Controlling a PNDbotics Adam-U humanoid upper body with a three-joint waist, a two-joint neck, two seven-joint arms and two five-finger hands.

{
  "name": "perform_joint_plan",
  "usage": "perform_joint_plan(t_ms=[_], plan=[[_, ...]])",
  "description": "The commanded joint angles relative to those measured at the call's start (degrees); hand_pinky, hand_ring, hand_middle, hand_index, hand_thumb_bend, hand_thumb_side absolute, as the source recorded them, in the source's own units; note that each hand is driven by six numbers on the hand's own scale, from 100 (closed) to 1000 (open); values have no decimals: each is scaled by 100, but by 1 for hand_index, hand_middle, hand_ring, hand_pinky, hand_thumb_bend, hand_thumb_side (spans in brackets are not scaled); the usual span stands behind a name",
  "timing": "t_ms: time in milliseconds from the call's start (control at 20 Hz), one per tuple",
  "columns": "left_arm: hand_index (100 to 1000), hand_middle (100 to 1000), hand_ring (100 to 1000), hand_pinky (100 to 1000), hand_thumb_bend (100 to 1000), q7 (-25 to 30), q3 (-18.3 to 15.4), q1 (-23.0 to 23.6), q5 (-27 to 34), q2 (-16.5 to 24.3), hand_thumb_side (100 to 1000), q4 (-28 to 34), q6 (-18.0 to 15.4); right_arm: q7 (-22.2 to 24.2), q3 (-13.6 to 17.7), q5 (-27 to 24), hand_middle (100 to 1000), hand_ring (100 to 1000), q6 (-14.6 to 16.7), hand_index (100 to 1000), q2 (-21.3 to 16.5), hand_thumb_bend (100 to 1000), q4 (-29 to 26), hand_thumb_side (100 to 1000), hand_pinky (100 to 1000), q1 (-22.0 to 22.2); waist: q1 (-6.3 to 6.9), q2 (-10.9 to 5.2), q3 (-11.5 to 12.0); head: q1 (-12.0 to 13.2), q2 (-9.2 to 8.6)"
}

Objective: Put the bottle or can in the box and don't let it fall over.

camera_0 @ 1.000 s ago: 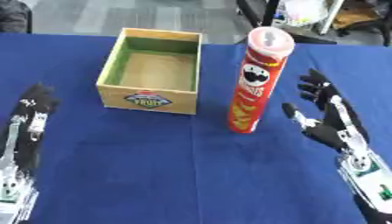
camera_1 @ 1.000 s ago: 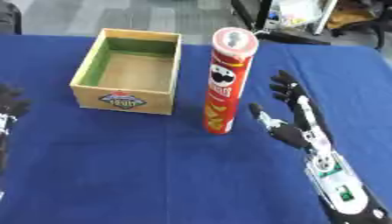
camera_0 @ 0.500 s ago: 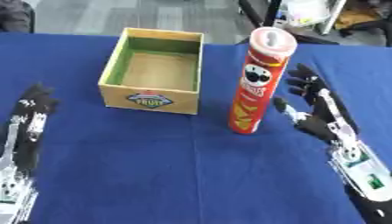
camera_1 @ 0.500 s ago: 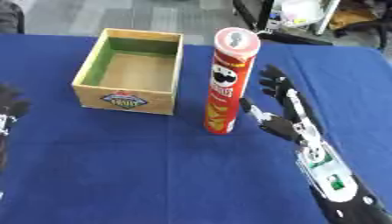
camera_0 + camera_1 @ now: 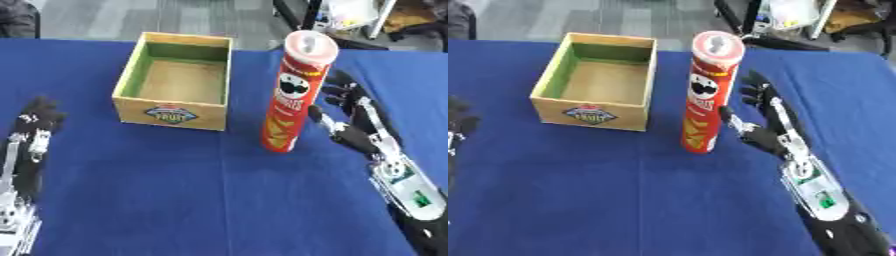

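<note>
A tall red crisp can [image 5: 292, 92] stands upright on the blue table, just right of a wooden box [image 5: 177, 79] with a green inside and a fruit label on its front. The box holds nothing. My right hand [image 5: 356, 125] is open right beside the can's right side, fingers spread and thumb near the can's lower half; I cannot tell whether it touches. My left hand [image 5: 36, 125] rests open at the left edge, fingers up, well away from the box.
The blue cloth [image 5: 175, 195] covers the whole table. Beyond its far edge are a grey floor and chair legs [image 5: 302, 12]. Open cloth lies in front of the box and the can.
My right hand has moved left, from a gap beside the can to right up against its right side. The can and box stand as before. The left hand has barely shifted.
</note>
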State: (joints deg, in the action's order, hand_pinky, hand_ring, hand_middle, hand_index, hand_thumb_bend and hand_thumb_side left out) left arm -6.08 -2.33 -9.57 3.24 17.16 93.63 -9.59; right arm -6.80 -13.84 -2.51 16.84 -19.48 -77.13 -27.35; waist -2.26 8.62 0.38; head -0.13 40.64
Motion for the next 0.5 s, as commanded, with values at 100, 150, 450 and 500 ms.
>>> perform_joint_plan(t_ms=[100, 150, 450, 500], plan=[[950, 826, 804, 878, 461, 21, -20, -61, 11, 39, 748, 104, -6, 1, 18, -31, 875, 873, 64, 1000, -12, 480, 24, 400, 860, -156, 18, -59, 3, -14, -34], [950, 826, 804, 878, 462, 21, -20, -60, 11, 38, 748, 103, -5, 5, 17, -31, 875, 873, 74, 1000, -1, 480, 28, 400, 860, -174, 17, -59, 3, -15, -34], [950, 826, 804, 878, 463, 26, -18, -63, 11, 35, 748, 98, -7, 50, -10, -30, 874, 873, 105, 1000, 45, 480, 42, 402, 859, -243, 11, -61, 17, -25, -35], [950, 826, 804, 878, 463, 26, -18, -63, 12, 34, 748, 97, -7, 58, -16, -32, 874, 873, 106, 1000, 50, 480, 43, 404, 859, -249, 10, -62, 20, -28, -36]])
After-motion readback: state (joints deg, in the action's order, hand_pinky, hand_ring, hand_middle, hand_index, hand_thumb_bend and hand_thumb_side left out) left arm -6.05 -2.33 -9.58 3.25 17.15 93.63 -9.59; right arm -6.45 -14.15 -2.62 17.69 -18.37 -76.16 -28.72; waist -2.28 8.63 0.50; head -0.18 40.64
